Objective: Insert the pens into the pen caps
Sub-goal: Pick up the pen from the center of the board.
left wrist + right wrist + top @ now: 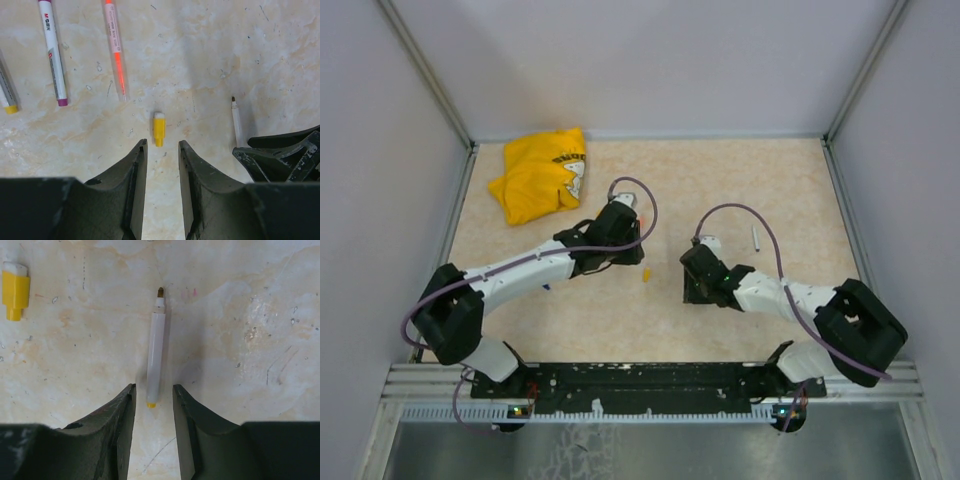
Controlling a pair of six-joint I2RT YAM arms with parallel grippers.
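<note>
A small yellow pen cap (158, 128) with a white end lies on the table just ahead of my left gripper (163, 146). That gripper is open, its jaws apart and nothing between them. The cap also shows between the two arms (646, 273) and at the far left of the right wrist view (15, 290). A white pen (155, 352) with a brown tip lies on the table, its yellow back end just inside the tips of my open right gripper (153, 390). There is a gap on each side of it. This pen (236, 122) lies right of the cap.
Three more pens lie beyond the cap: a white one with a purple tip (54, 55), an orange-red one (116, 50) and a grey one with a yellow end (6, 92). Another white pen (756, 237) lies at the right. A yellow cloth (542, 175) is at the back left.
</note>
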